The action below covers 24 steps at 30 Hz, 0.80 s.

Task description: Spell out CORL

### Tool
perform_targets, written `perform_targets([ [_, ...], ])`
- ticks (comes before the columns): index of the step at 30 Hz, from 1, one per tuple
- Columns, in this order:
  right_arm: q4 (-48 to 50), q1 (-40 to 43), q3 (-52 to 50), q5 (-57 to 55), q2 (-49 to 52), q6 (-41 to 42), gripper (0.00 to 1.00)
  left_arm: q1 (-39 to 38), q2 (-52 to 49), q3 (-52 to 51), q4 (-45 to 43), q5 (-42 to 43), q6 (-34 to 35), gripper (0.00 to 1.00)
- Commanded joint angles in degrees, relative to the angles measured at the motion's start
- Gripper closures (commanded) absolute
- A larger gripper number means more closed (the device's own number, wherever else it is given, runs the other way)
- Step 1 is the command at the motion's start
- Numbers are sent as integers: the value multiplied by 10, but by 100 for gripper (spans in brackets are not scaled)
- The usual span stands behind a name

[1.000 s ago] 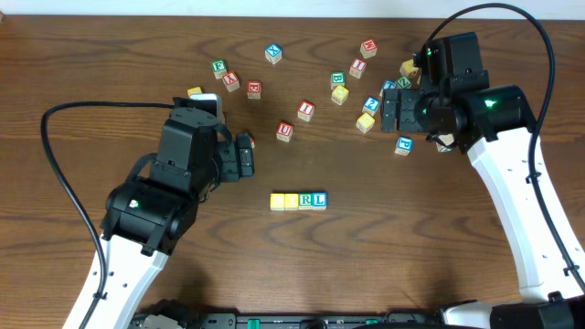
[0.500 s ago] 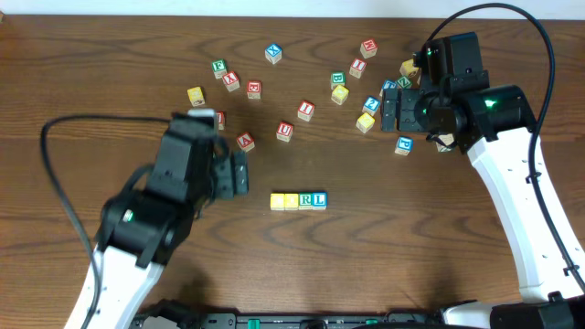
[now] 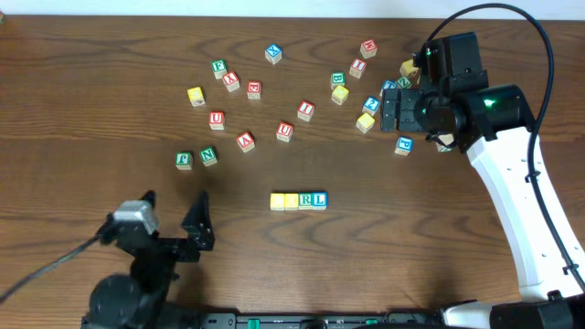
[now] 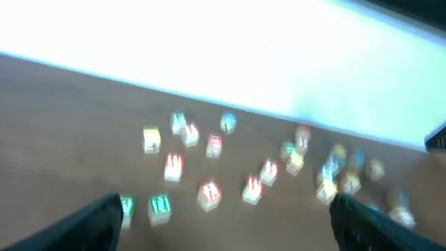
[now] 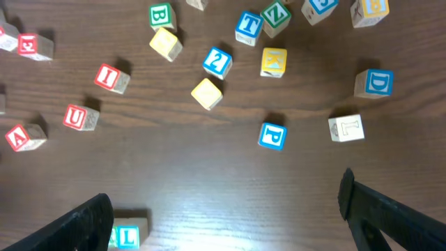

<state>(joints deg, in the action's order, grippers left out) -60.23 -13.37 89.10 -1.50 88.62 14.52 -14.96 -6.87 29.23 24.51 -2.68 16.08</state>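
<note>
**A:** Where's the word?

**B:** The row [image 3: 298, 200] lies mid-worktop [image 3: 91, 110]. It is four blocks, touching, ending in R [image 3: 306, 199] and L [image 3: 319, 199]. The yellow blocks [image 3: 278, 200] ahead of those are too pale to read from overhead.

**A:** Which step, then?

**B:** The last, I'd judge. Placing looks done and only a check remains.

**A:** And the fingers?

**B:** The left fingers [image 4: 90, 223] are spread wide with nothing between them. They sit on the row's near side, past its left end. The right fingers [image 5: 390, 216] are equally apart and empty, beyond the row's right end, over the loose blocks [image 3: 285, 131] scattered on its far side.

**A:** Next move?

**B:** If the yellow pair reads C, O, keep both arms off the row. If not, swap one in from the loose blocks.
</note>
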Motion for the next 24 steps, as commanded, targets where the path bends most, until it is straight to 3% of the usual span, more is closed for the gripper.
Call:
perform_targets([
  [1,0,-2,0,-5,-1,0,1,37,62,-70,-75,25,-4,7],
  [6,0,-2,0,-5,-1,0,1,74,68,-164,-252,33,-4,7],
  [14,0,-2,0,-5,-1,0,1,142,68,-262,-384,49,-4,7],
  [17,0,-2,0,-5,-1,0,1,162,68,-291,-404,68,-3,7],
  [24,0,-2,0,-5,-1,0,1,166,68,-290,-303,72,-10,7],
])
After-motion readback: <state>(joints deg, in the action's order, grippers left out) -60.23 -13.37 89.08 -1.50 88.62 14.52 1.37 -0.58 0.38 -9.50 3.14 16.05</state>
